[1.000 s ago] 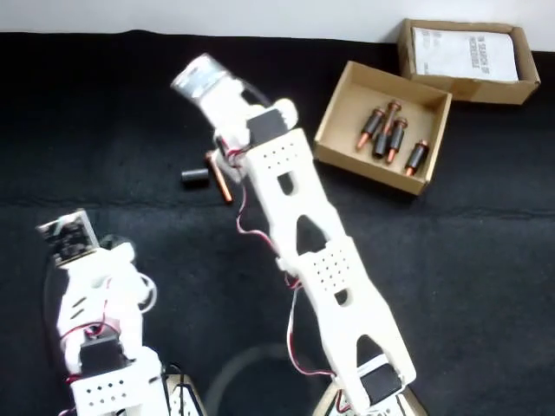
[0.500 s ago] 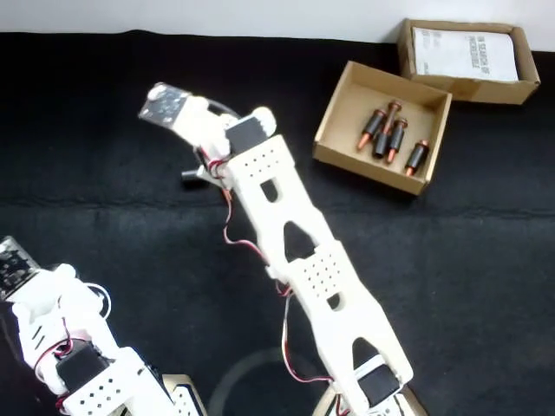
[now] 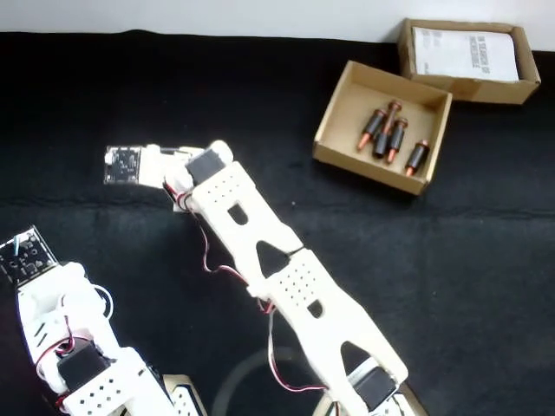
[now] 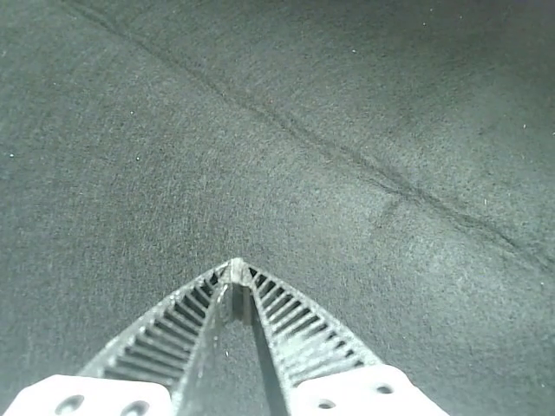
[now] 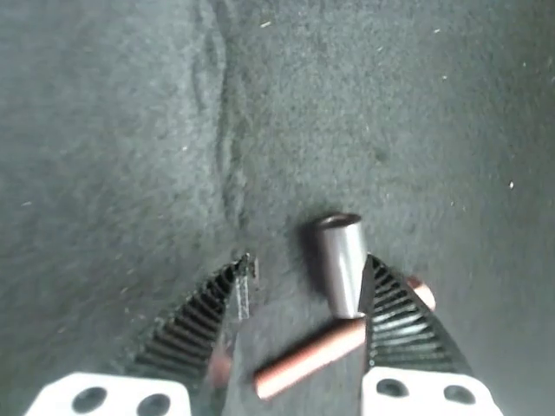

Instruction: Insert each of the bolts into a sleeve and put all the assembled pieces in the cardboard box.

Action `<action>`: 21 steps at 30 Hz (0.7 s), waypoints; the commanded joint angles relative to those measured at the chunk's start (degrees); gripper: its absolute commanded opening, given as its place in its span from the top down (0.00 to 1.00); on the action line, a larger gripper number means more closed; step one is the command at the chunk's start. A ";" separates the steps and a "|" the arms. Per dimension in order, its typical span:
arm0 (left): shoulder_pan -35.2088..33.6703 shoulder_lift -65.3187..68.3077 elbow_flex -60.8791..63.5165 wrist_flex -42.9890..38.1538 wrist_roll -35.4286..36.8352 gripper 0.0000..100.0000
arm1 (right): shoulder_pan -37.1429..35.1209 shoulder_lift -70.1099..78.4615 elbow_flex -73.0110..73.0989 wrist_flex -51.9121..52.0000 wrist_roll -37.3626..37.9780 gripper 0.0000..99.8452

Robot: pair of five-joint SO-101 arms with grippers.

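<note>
High view: open, shallow brown cardboard box [image 3: 340,108] on black cloth [image 3: 451,277], holding four assembled pieces [image 3: 396,137], dark sleeves with copper bolt tips, laid side by side on its floor. Just behind that box, at its far right corner, second cardboard box [image 3: 468,87] with white printed sheet [image 3: 464,52] inside. Long white right arm [image 3: 286,277] stretched across the cloth, wrist end well to the left of the cardboard box. White left arm [image 3: 74,325] farther left and nearer the front edge, well apart from the cardboard box. Left wrist view: left gripper [image 4: 236,270] clenched, ribbed fingertips meeting at one point, nothing between them; beyond, bare black cloth with a long crease [image 4: 347,160]. Right wrist view: right gripper [image 5: 305,269] released, jaws half open, low over the cloth. Between its fingers, loose dark grey cylindrical metal sleeve [image 5: 340,260], lying against the inner face of one finger, hollow end pointing away from the wrist. Slim copper-coloured bolt [image 5: 308,360] lying crosswise close by the sleeve's near end, one end passing under that same finger. Sleeve and bolt both on the cloth outside the cardboard box, not joined.
</note>
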 commanded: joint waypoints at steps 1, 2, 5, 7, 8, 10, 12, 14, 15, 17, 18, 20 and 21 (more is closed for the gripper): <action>1.01 -0.57 1.01 0.09 -0.35 0.98 | -0.22 0.48 0.04 -3.38 2.90 0.82; 1.01 -0.57 1.01 0.09 -0.35 0.98 | -0.22 1.10 0.04 -4.35 3.43 0.82; 1.01 -0.66 1.01 0.09 -0.35 0.98 | 0.48 3.30 0.04 -7.87 4.48 0.82; 0.92 -0.75 1.01 0.09 -0.35 0.98 | 1.01 4.79 0.04 -9.98 4.48 0.82; 0.92 -0.75 1.01 0.09 -0.35 0.98 | 1.45 5.41 0.04 -10.51 4.48 0.82; 0.84 -0.75 1.01 0.09 -0.35 0.98 | 1.89 6.64 -0.04 -10.77 4.48 0.82; 0.75 -0.84 1.01 0.09 -0.35 0.98 | 2.33 7.60 -0.04 -10.86 4.04 0.82; 0.75 -0.84 1.01 0.09 -0.35 0.98 | 2.77 8.22 -0.04 -10.95 3.96 0.83; 0.75 -0.84 1.01 0.09 -0.35 0.98 | 2.86 8.22 -0.04 -10.95 3.96 0.84; 0.75 -0.84 1.01 0.09 -0.35 0.98 | 2.95 8.04 -0.13 -10.95 3.96 0.86; 0.66 -0.84 1.01 0.09 -0.35 0.98 | 3.21 7.96 -0.13 -10.95 3.96 0.86; 0.66 -0.84 1.01 0.09 -0.35 0.98 | 3.56 7.87 -0.13 -10.95 3.96 0.86; 0.66 -0.84 1.01 0.09 -0.35 0.98 | 3.91 7.87 -0.13 -10.95 3.96 0.86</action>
